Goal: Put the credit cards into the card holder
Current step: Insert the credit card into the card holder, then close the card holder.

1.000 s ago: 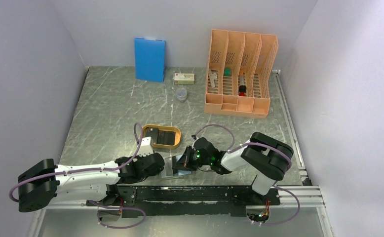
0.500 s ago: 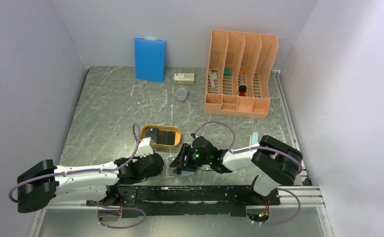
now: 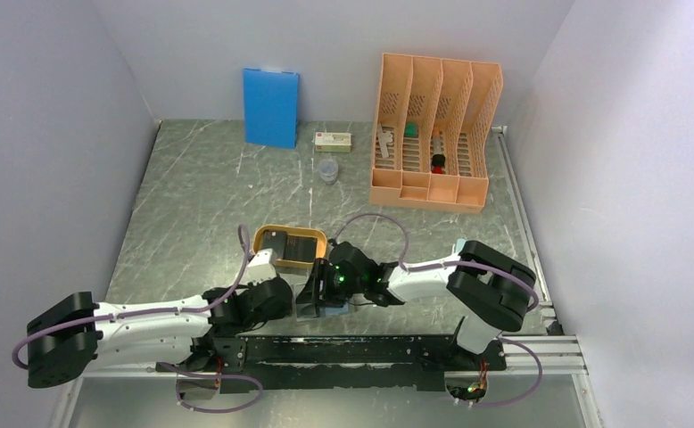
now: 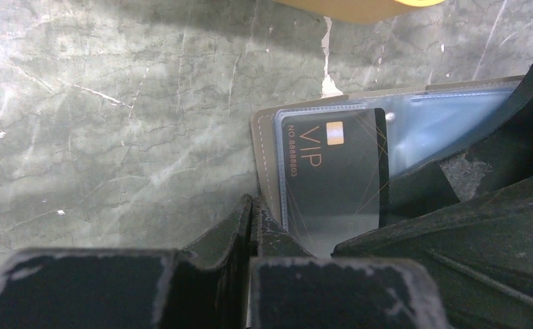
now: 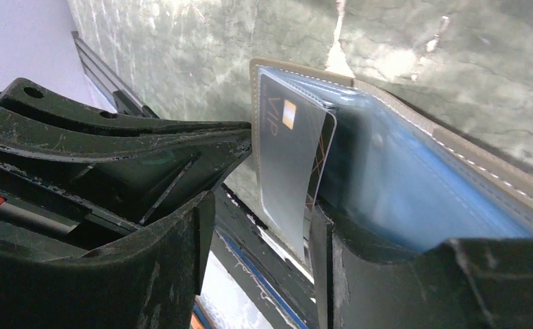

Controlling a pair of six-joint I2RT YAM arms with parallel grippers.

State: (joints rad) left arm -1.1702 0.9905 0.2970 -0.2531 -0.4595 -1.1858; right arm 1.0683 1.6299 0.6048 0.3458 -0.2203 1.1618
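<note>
The card holder (image 4: pixel 449 120) lies open on the marble table (image 3: pixel 201 196), just on the near side of the orange tray (image 3: pixel 324 239), towards the arm bases. Its outer cover is grey-taupe with pale stitching along the border. The inside is pale blue, with glossy see-through pockets that catch the light.

One credit card (image 4: pixel 332 178) sits at the holder's end farthest to the left, under the clear film of a pocket. It is black with rounded corners, a small gold chip, "VIP" in gold letters and a line of small digits along one edge. From the right wrist it looks slightly tilted up off the blue lining. I cannot tell how deep in the pocket it goes.

The left gripper (image 4: pixel 251 219) comes in from the side away from the tray. Its jaws are pressed together and pinch the taupe border of the holder partway along its left edge. The right gripper (image 5: pixel 264 212) hangs over the holder with its jaws spread. The card shows in the gap between them, with one finger (image 5: pixel 387 274) just beside the card's edge.

Another dark card (image 3: pixel 272 242) lies inside the tray, at its left end.
</note>
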